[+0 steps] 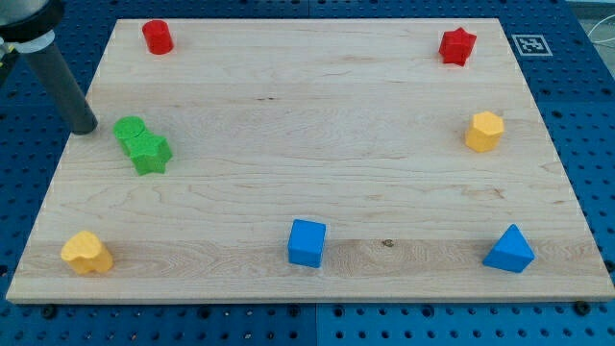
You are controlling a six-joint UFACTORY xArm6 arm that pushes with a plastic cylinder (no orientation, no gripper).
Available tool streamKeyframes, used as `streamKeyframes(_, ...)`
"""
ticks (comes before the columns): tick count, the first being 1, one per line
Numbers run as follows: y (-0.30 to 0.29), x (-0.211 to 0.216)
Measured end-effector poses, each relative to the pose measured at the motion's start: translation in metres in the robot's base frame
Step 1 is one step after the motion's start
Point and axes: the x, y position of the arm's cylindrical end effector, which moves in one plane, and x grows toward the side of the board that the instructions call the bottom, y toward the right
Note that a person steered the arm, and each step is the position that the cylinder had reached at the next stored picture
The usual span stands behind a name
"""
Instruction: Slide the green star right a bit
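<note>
The green star (149, 153) lies near the board's left side, touching a green round block (130, 131) just up and left of it. My tip (85, 125) rests on the board near its left edge, a short way left of the green round block and up-left of the star, touching neither. The dark rod rises from it toward the view's top left corner.
On the wooden board (317, 125): a red cylinder (158, 37) top left, a red star (457, 45) top right, a yellow hexagon (484, 131) at right, a yellow heart-like block (86, 252) bottom left, a blue cube (307, 242) bottom middle, a blue triangle (509, 250) bottom right.
</note>
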Motion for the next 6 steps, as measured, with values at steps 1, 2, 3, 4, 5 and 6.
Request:
streamKeyframes(1, 0.004, 0.019)
streamKeyframes(2, 0.004, 0.030)
streamKeyframes(3, 0.006, 0.047)
streamKeyframes(4, 0.012, 0.052)
streamKeyframes(5, 0.027, 0.058)
streamKeyframes(6, 0.042, 0.058)
